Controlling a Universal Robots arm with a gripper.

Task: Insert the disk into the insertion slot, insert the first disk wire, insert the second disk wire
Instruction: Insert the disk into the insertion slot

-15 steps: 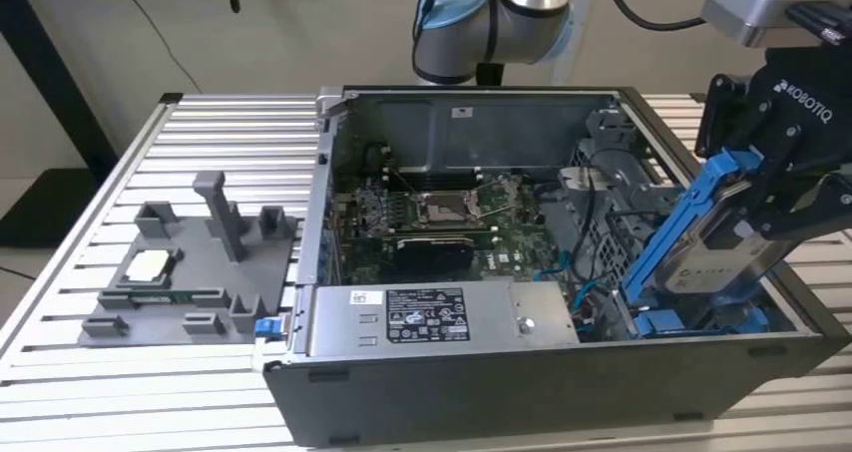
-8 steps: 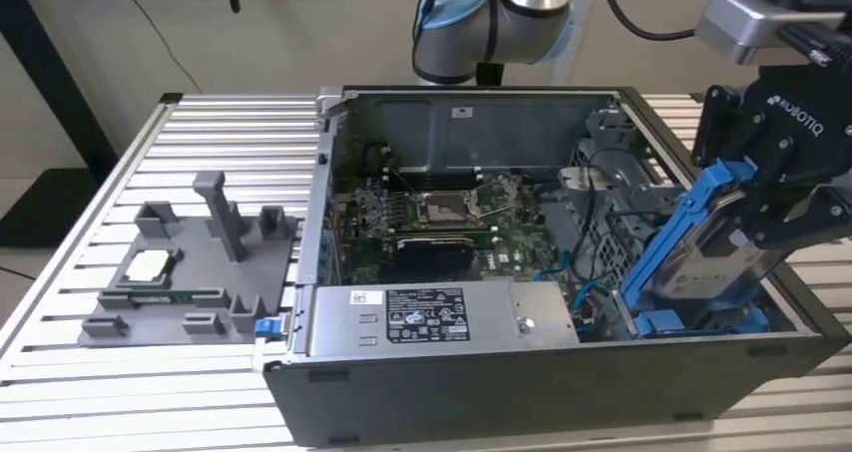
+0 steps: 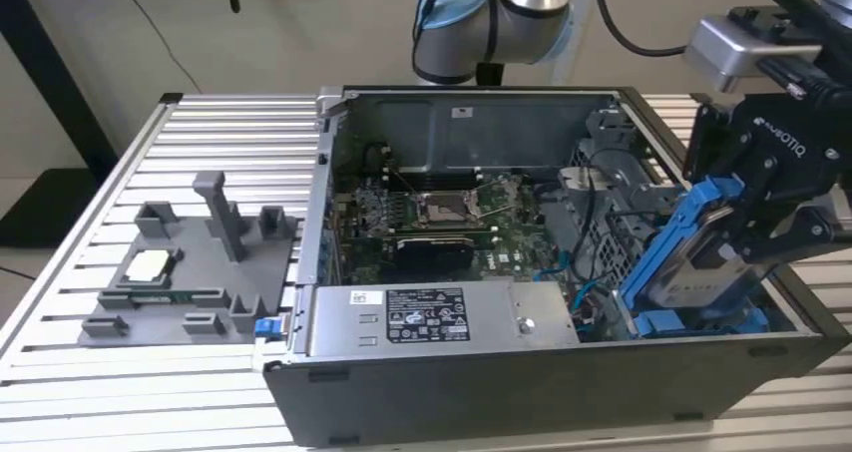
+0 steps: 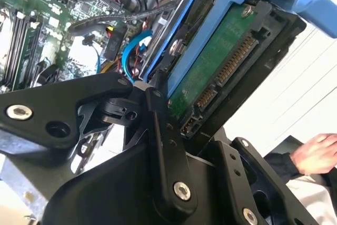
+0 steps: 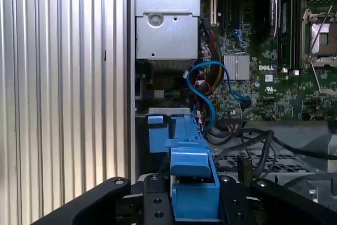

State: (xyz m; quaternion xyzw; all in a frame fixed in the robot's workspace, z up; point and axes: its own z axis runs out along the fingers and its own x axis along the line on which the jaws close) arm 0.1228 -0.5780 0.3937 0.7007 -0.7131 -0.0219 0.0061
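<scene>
My gripper (image 3: 752, 234) is shut on the disk (image 3: 685, 267), a silver-grey drive in a bright blue carrier. I hold it tilted, on edge, over the right front corner of the open computer case. Its lower end hangs just above the insertion slot (image 3: 692, 322), a grey metal bay with blue fittings and a perforated side wall. In the second wrist view the disk's green board and connectors (image 4: 216, 61) sit between my black fingers (image 4: 160, 125). In the first wrist view the blue carrier (image 5: 192, 172) points toward the bay (image 5: 158, 130). A blue wire (image 5: 208, 93) loops loose inside the case beside the bay.
A silver power-supply box (image 3: 440, 317) fills the case's front. The motherboard (image 3: 440, 213) lies behind it. A grey fixture tray (image 3: 187, 272) with upright posts stands on the ribbed table at the exterior view's left. A person's hand (image 4: 316, 154) rests outside the case.
</scene>
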